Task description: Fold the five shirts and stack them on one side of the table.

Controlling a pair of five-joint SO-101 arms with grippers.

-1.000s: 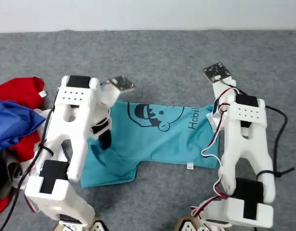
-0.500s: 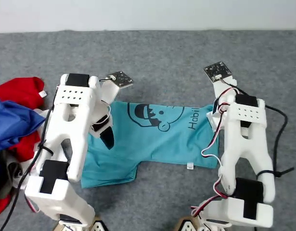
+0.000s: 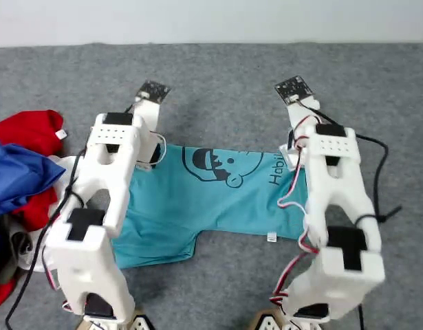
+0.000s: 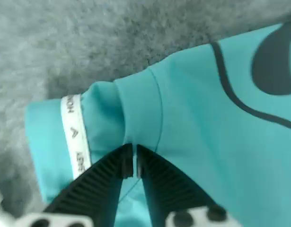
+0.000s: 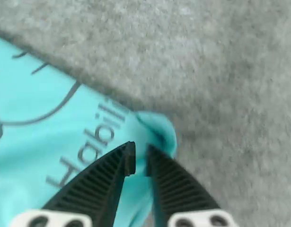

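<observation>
Grey table [image 3: 232,75]; teal shirt [image 3: 211,199] pinched by left fingers [image 4: 102,179], right fingers [image 5: 98,184].

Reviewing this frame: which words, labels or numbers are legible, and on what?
Dark lettering on the teal cotton shirt: partly hidden by the right gripper, incomplete, so not quoted.
White collar tape with small print: blurred, unreadable.
White hem tag: too small.
White tag on the red cloth heap: too small.
</observation>
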